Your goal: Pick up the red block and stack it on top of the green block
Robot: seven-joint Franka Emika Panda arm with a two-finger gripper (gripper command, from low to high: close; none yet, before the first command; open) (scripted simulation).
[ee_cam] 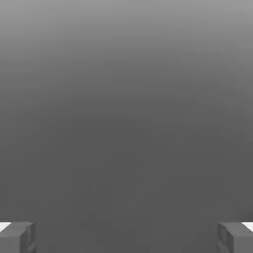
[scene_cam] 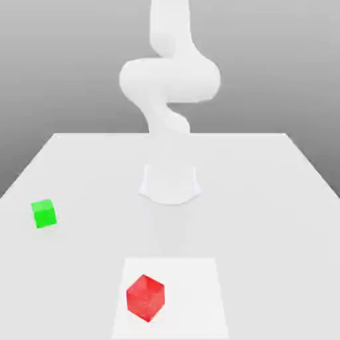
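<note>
Red block [scene_cam: 145, 298] is sitting apart from the gripper [ee_cam: 126, 238], whose jaws are standing wide apart and holding nothing between them. Hand view: the two fingertips [ee_cam: 19, 238] are showing near opposite edges, with plain grey background lying between them.

Exterior view: the white arm [scene_cam: 170, 80] is rising from its base [scene_cam: 170, 184] on the pale table [scene_cam: 252, 232], bending above the far edge and running out past the top of the picture. The jaws are touching neither block.

The red block is lying over a brighter white rectangle [scene_cam: 192, 292] in the near part of the table, toward that rectangle's side at the exterior view's left. It is presenting several faces, slightly mottled in tone, and a corner is pointing toward the camera side; whether it is resting flat or tilted, I cannot tell.

The green block [scene_cam: 44, 213] is resting directly on the table, farther back, near the edge at the exterior view's left. The two blocks are standing well apart, the green one not carrying anything.
</note>
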